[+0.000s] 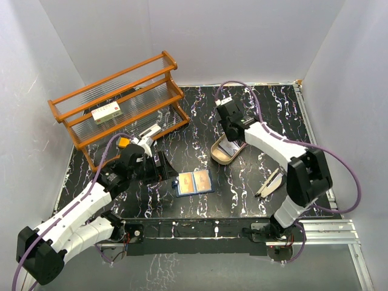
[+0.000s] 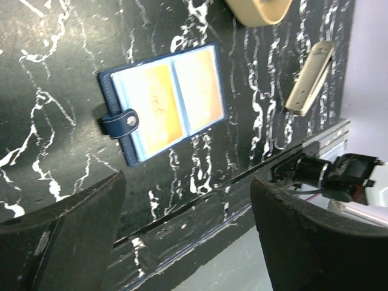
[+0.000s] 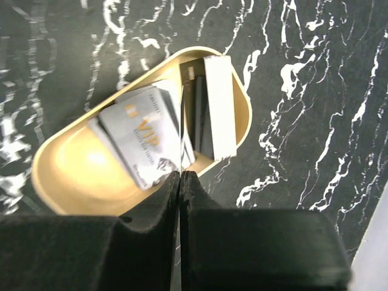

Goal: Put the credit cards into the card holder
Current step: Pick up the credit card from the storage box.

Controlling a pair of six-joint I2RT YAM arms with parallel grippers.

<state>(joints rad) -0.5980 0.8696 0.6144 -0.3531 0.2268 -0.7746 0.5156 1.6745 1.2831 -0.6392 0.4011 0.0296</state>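
The card holder (image 1: 193, 182) (image 2: 163, 103) lies open on the black marbled table, an orange card (image 2: 151, 103) in its left pocket and a paler tan one (image 2: 200, 91) in the right. My left gripper (image 1: 167, 167) (image 2: 188, 182) hovers open just left of it, nothing between its fingers. My right gripper (image 1: 229, 130) (image 3: 182, 176) stands over the oval tan tray (image 1: 227, 151) (image 3: 54, 182), shut on a thin credit card (image 3: 182, 133) seen edge-on. A grey VIP credit card (image 3: 142, 136) lies in the tray.
A white box (image 3: 219, 106) and dark flat pieces stand on edge in the tray. A wooden rack (image 1: 121, 103) holding a white box with red marks (image 1: 109, 112) stands at the back left. A tan clip-like tool (image 1: 270, 182) (image 2: 309, 79) lies at the right front.
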